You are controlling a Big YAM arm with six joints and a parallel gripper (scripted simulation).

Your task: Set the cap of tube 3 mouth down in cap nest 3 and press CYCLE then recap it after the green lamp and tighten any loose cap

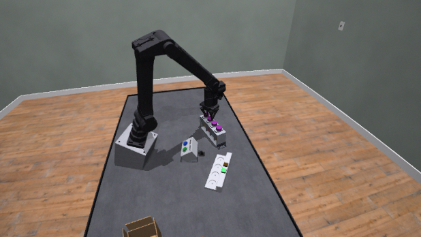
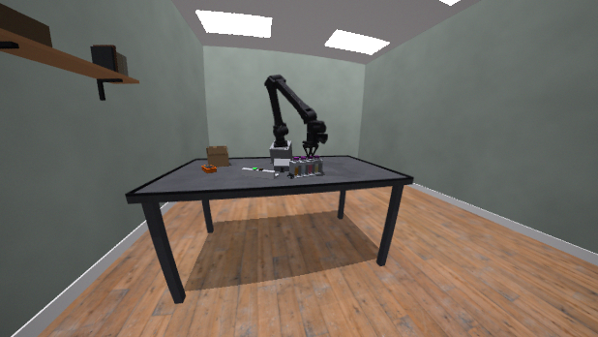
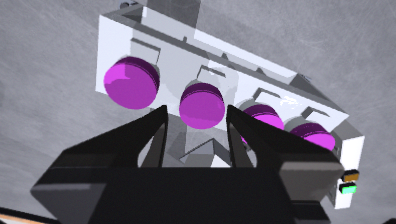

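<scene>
Counter: dark grey top (image 1: 177, 204) on black legs, standing on a wood floor (image 1: 51, 136).
Arm base: grey pedestal (image 1: 120, 157) near the counter's left edge in the top view.
Key housing: white box (image 1: 189, 150) with a blue and a green key, just right of the pedestal.
Decapping station: white block (image 1: 220, 137) with four magenta caps, beyond the housing.
Cap tray: white strip (image 1: 218, 171), green lamp lit, near the station.
Cardboard box: open (image 1: 141, 227), at the counter's near end.
Orange item: small (image 2: 209, 168), beside the cardboard box in the exterior view.

Four magenta caps (image 3: 201, 105) on upright tubes; cap nests (image 1: 218, 170) apparently unoccupied; green lamp (image 1: 223, 170) lit.
</scene>
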